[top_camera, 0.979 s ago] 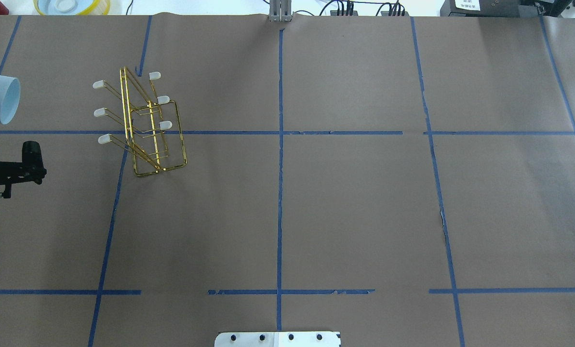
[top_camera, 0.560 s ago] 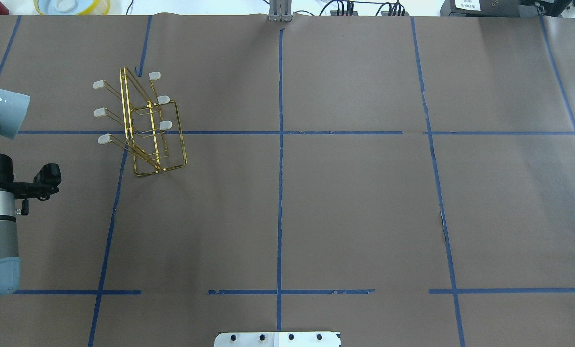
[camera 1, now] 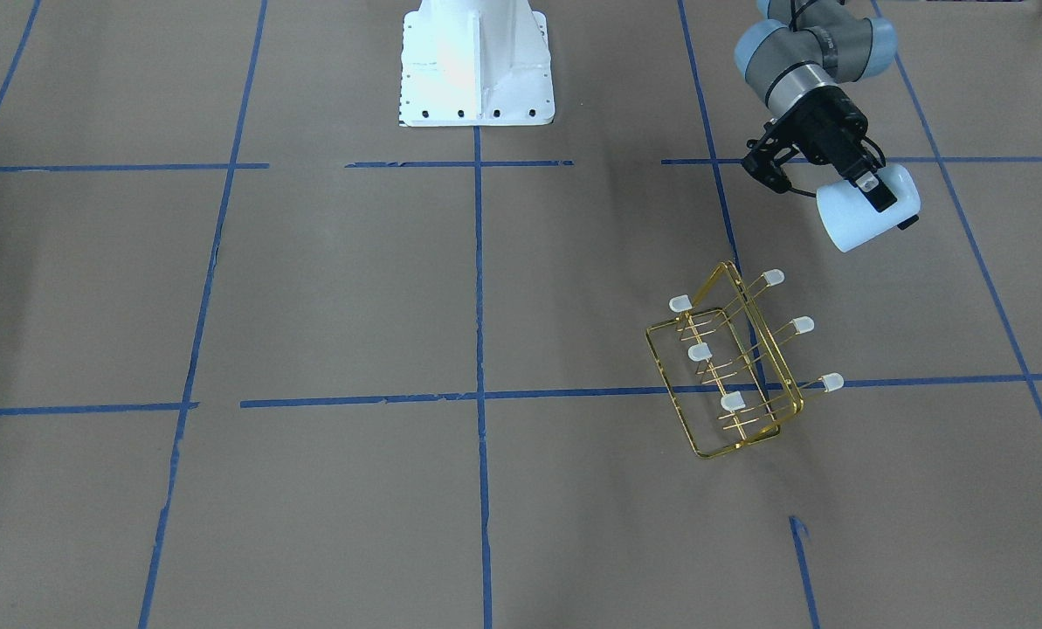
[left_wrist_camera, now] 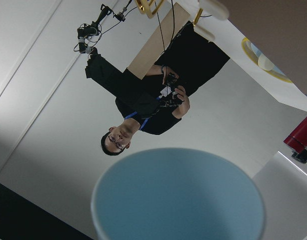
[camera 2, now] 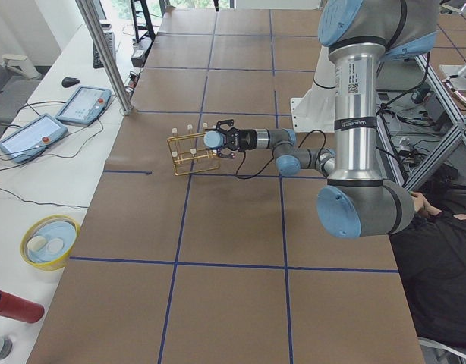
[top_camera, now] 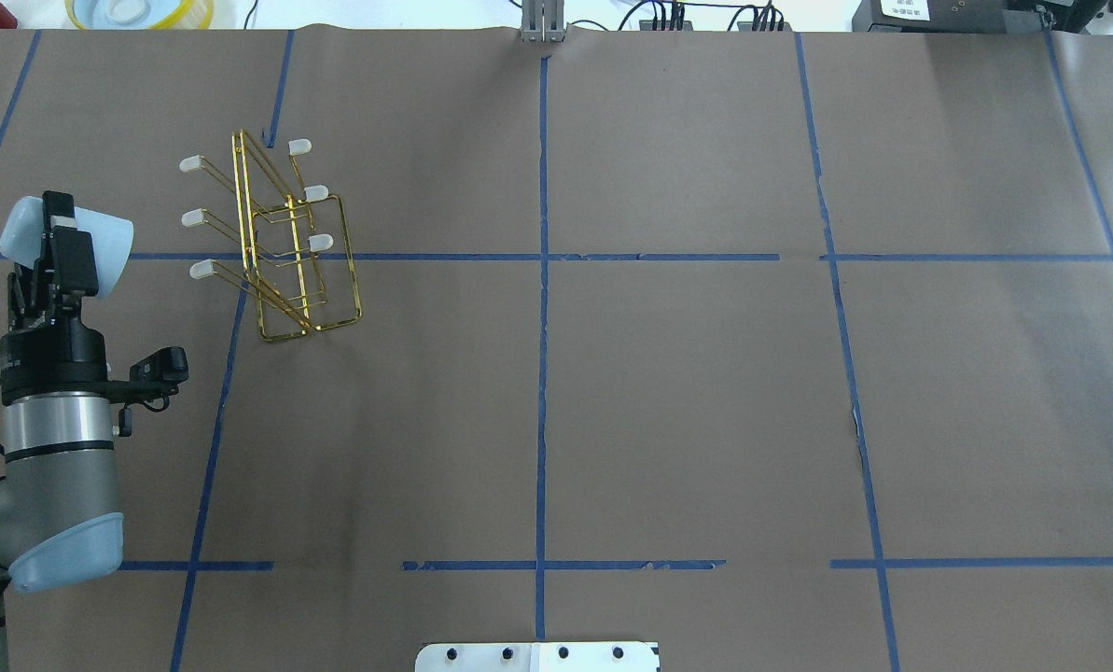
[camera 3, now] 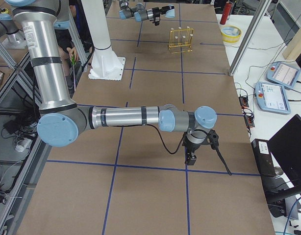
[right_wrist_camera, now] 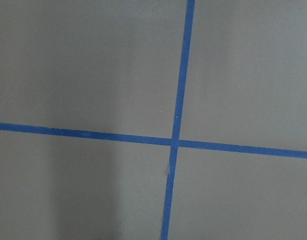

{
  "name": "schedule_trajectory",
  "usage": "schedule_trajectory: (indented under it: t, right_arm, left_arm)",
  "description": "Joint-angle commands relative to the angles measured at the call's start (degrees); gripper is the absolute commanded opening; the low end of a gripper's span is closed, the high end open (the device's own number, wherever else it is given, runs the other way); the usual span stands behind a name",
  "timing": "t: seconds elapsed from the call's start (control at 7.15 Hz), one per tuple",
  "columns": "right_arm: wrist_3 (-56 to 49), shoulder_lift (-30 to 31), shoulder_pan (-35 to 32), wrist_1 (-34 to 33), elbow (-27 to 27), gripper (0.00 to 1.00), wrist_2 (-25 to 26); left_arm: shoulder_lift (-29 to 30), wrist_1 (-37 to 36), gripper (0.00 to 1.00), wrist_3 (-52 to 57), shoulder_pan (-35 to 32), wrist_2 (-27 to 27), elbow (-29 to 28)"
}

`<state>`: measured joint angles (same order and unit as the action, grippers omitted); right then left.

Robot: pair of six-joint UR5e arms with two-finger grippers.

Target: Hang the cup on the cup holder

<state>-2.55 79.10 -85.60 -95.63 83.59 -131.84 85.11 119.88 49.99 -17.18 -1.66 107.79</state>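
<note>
My left gripper (top_camera: 63,233) is shut on the cup (top_camera: 113,247), a pale bluish-white tumbler held on its side above the table, wider end toward the cup holder. The cup holder (top_camera: 285,245) is a gold wire rack with white-capped prongs, standing to the right of the cup and apart from it. In the front-facing view the gripper (camera 1: 883,205) holds the cup (camera 1: 848,223) above and right of the holder (camera 1: 730,371). The left wrist view shows the cup's rim (left_wrist_camera: 178,160) and two capped prongs (left_wrist_camera: 213,7). My right gripper (camera 3: 192,156) shows only in the exterior right view; I cannot tell its state.
A yellow-rimmed bowl (top_camera: 141,11) sits beyond the table's far left edge, with a red cylinder (camera 2: 13,305) near it. The robot's white base (camera 1: 475,61) stands at mid-table. An operator (left_wrist_camera: 143,110) stands past the far edge. Tablets (camera 2: 85,102) lie on the side bench.
My left arm has swung in from the left edge toward the cup holder, carrying the cup rightward and nearer the prongs. The holder has not moved.
</note>
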Motion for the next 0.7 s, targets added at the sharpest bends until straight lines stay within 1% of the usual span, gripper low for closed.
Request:
schedule_trajectory:
  t: [0.0, 0.28, 0.56]
  right_arm:
    - [0.0, 0.0, 0.0, 0.0, 0.1, 1.0, 0.0]
    - [0.0, 0.0, 0.0, 0.0, 0.0, 1.0, 0.0]
    - [0.0, 0.0, 0.0, 0.0, 0.1, 1.0, 0.0]
  left_arm:
    - [3.6, -0.2, 0.0, -0.2, 0.6, 0.3, -4.0]
    - [4.5, -0.2, 0.0, -0.2, 0.7, 0.3, -5.5]
    - [5.8, -0.2, 0.0, -0.4, 0.7, 1.7, -7.2]
